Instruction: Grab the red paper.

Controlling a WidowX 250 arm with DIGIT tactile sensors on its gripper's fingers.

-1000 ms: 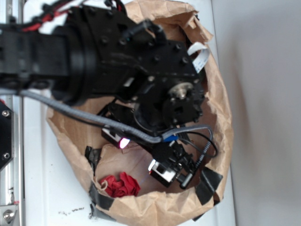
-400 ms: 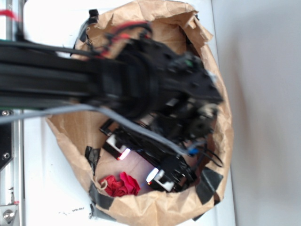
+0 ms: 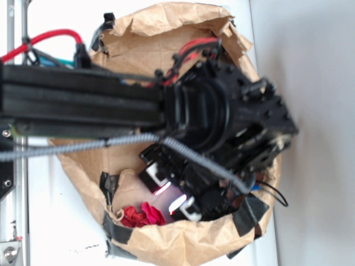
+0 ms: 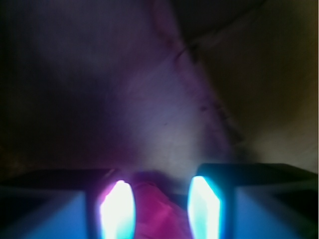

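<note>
The red paper (image 3: pixel 142 215) is a crumpled wad on the floor of the tan paper bag (image 3: pixel 166 27), near its lower left wall. My gripper (image 3: pixel 171 197) reaches down into the bag just right of the wad and stands open, its pads glowing. In the wrist view the red paper (image 4: pixel 158 213) shows between the two lit fingers (image 4: pixel 117 209), low in the frame, with a gap on the right side. My gripper (image 4: pixel 160 209) is not closed on it. The arm hides much of the bag's inside.
Black tape patches (image 3: pixel 249 213) hold the bag's lower rim. A metal rail (image 3: pixel 14 183) runs down the left edge. A red cable (image 3: pixel 50 40) loops above the arm. White tabletop (image 3: pixel 316 138) lies to the right of the bag.
The arm has swung right and its wrist has turned. The gripper's fingers have dropped lower and closer to the red paper, which has not moved.
</note>
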